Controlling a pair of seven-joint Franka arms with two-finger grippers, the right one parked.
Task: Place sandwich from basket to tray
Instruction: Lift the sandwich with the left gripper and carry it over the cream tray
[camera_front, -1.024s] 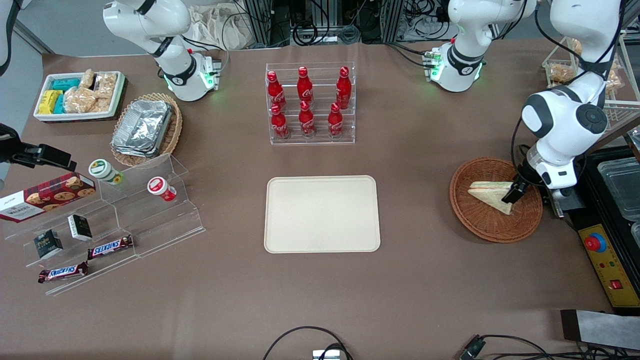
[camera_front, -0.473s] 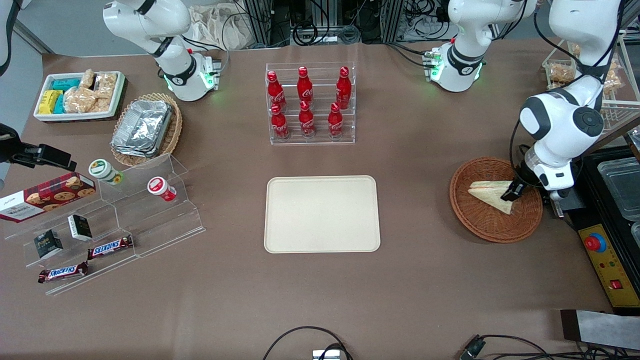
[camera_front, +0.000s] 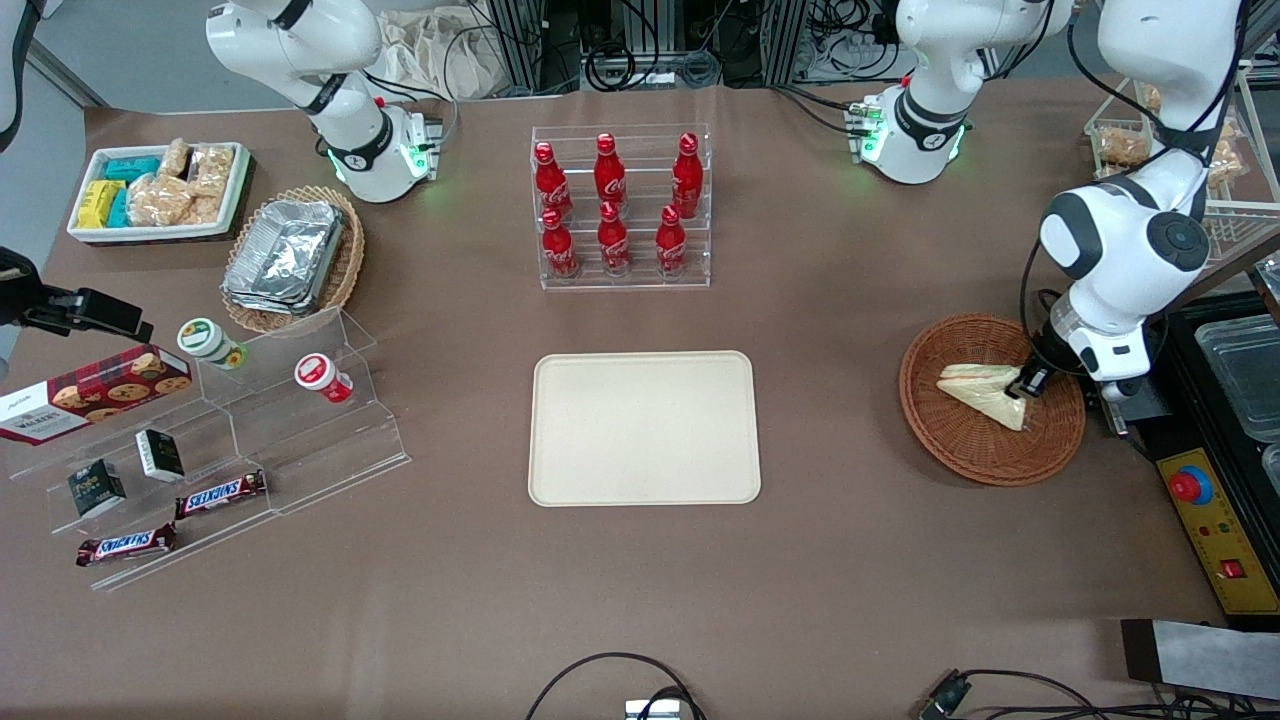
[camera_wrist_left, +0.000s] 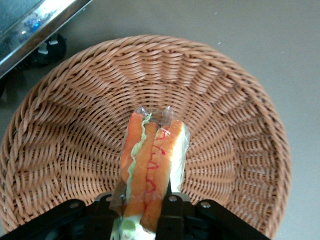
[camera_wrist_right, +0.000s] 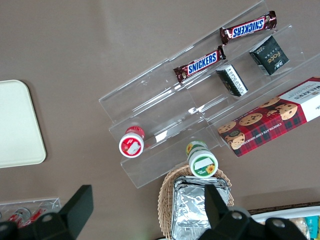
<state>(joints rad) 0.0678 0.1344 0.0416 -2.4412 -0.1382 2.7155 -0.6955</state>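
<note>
Pincer (camera_front: 1028, 383) now sits low in the basket (camera_front: 960, 450), closed in on the wide end of the sandwich (camera_front: 980, 392); half a second back it was a touch higher and the fingers stood more apart around that end, and a second back the arm was at about that same height. So the change is a short descent plus a squeeze. The wrist view confirms it: both fingers (camera_wrist_left: 170, 212) press against the two bread faces, with the orange and green filling edge of the sandwich (camera_wrist_left: 150, 170) sticking out between them and the plastic wrap crinkled at its tip. The sandwich looks much the same in place and size in the front view as before. It still rests on the wicker floor of the basket (camera_wrist_left: 240, 150), not lifted. The tray (camera_front: 644, 428) lies bare in the middle of the counter (camera_front: 850, 560), well apart from the basket, toward the parked arm's end from it. Judgement: the grasp is just made and the task is early; lift and carry to the tray are yet to come. The soft bread may deform or slip from an end-on grip.
</note>
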